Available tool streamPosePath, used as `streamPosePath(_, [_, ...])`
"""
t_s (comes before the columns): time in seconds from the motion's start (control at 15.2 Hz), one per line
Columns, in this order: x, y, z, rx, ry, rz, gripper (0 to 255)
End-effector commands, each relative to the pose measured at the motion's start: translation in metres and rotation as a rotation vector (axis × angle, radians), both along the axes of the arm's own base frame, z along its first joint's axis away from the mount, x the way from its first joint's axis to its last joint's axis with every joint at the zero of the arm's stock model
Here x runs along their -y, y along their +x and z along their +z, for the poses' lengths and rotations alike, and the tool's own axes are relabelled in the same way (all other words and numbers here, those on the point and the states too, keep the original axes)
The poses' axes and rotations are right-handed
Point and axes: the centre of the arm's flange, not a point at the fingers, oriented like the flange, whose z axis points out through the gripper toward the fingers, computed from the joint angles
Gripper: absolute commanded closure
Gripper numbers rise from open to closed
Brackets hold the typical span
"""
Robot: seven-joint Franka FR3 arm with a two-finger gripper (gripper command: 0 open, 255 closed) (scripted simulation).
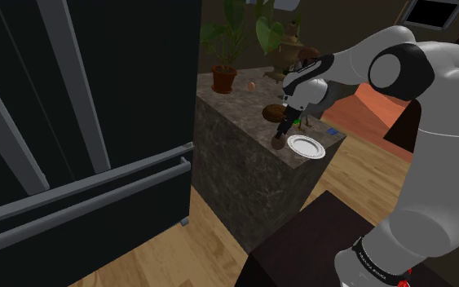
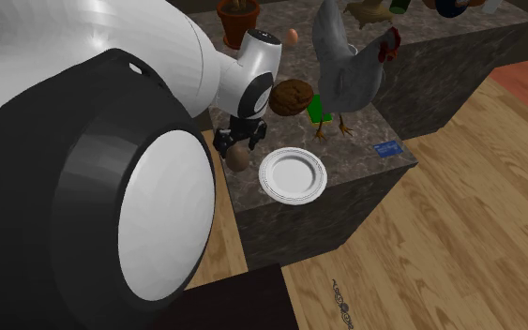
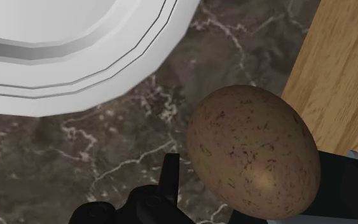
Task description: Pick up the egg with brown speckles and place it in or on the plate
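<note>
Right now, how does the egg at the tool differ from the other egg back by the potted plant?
The speckled egg is brown with dark flecks; the plain egg is an even pale orange. The speckled egg is at the tool, beside the white plate; the plain egg lies far from both, near the plant pot. Both are egg-shaped and at the same dark marbled counter.

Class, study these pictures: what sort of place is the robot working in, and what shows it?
Most likely a home kitchen: a tall dark fridge with bar handles, a stone counter bearing a white plate, and a wood floor.
</note>
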Motion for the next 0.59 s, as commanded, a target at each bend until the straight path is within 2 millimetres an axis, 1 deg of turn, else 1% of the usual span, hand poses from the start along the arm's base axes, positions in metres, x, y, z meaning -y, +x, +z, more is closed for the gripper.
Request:
streamPosePath(0.0, [-0.0001,0.0000,-0.0002,0.000,0.000,0.000,0])
streamPosePath(0.13, [0.0000,0.0000,-0.0001,0.000,0.000,0.000,0])
streamPosePath(0.2, [0.0000,0.0000,-0.0001,0.000,0.000,0.000,255])
streamPosePath(0.53, [0.0000,0.0000,0.0000,0.000,0.000,0.000,255])
